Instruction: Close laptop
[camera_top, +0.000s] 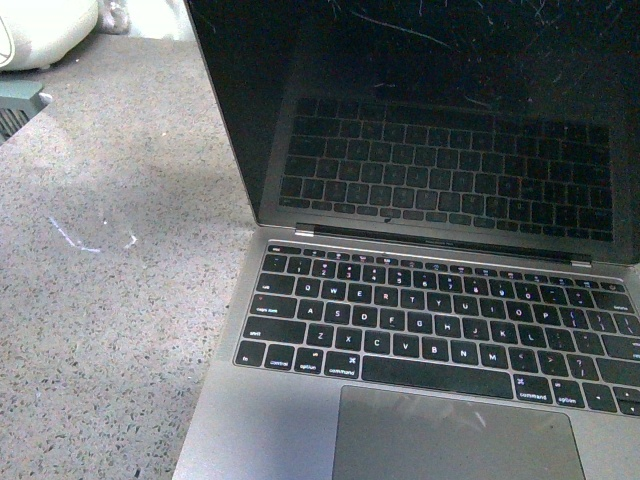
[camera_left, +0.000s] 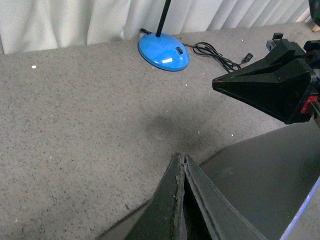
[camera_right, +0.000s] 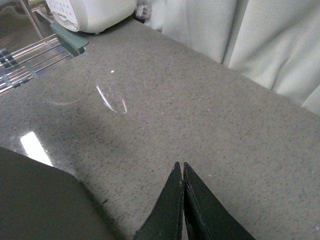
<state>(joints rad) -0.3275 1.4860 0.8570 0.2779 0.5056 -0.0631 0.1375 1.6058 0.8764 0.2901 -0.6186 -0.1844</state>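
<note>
The laptop (camera_top: 440, 330) stands open on the speckled grey counter, with black keys, a wide trackpad and a smudged black screen (camera_top: 430, 110) tilted a little back. Neither gripper shows in the front view. In the left wrist view my left gripper (camera_left: 181, 156) is shut and empty, just over the edge of the grey lid's back (camera_left: 270, 180). My right gripper (camera_left: 216, 84) also shows there, shut, above the lid. In the right wrist view my right gripper (camera_right: 180, 165) is shut and empty over the counter, beside the lid's corner (camera_right: 40, 200).
A blue lamp base (camera_left: 164, 50) with a black cable (camera_left: 215, 52) sits behind the laptop near white curtains (camera_right: 250, 40). A white appliance (camera_top: 45, 30) and a green-edged metal rack (camera_right: 25, 60) stand at the counter's far left.
</note>
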